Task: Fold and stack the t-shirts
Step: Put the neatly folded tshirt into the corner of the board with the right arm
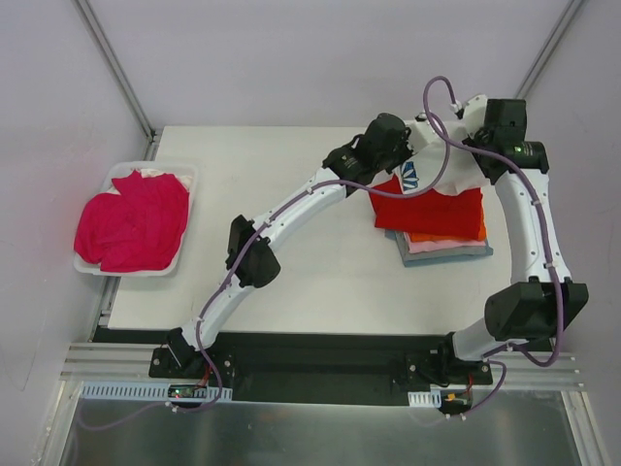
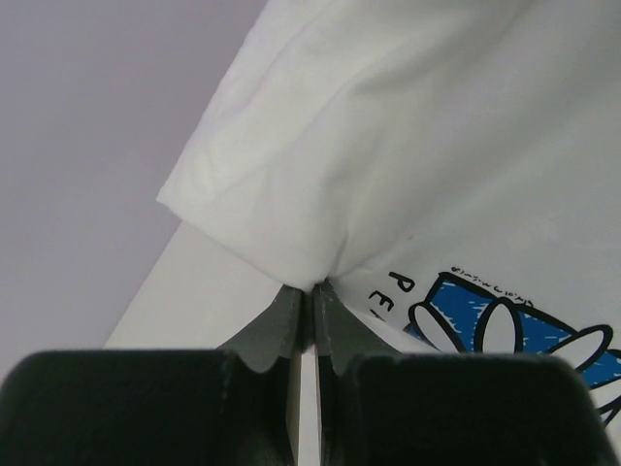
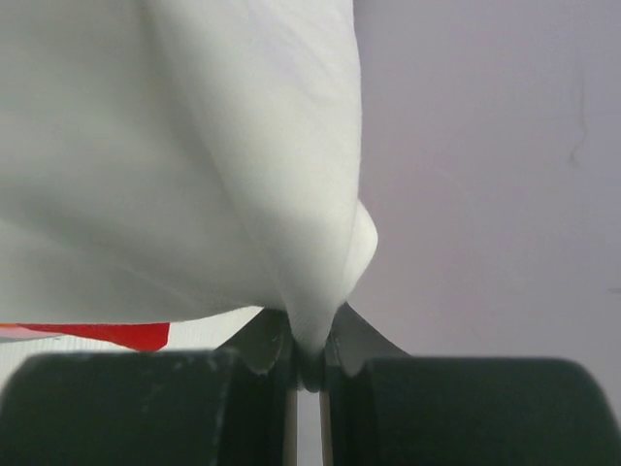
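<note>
Left hand [image 2: 310, 291] and right hand [image 3: 309, 342] pinch white t-shirt [image 2: 388, 146] edges.

Daisy-print white tee [image 2: 388, 146] hangs bunched over the folded stack [image 1: 446, 236], red tee [image 1: 432, 209] on top; magenta tee [image 1: 136, 221] lies crumpled far left.
</note>
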